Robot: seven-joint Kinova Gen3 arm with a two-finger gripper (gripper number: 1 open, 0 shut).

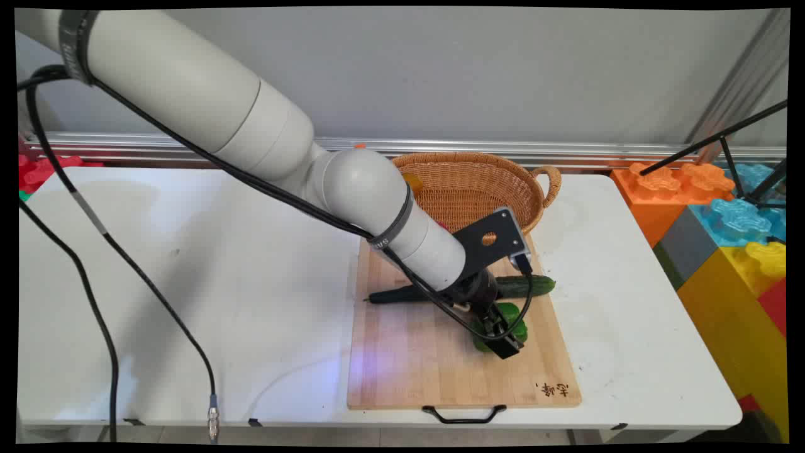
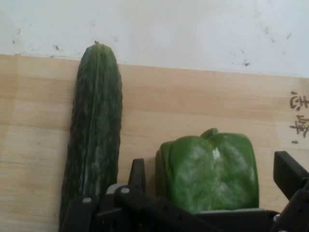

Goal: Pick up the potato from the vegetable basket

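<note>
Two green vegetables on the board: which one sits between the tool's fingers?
The blocky green bell pepper, with a finger on either side. The long dark green cucumber lies beside it, outside the tool.

The arm reaches down steeply from upper left, its claw point(image 2: 212, 171) spread wide, fingertips low.

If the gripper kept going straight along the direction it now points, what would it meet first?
Most likely the green bell pepper: it sits between the open fingers of the gripper, directly ahead in the hand view. Just beneath lies the wooden cutting board. The cucumber lies off to one side.
</note>
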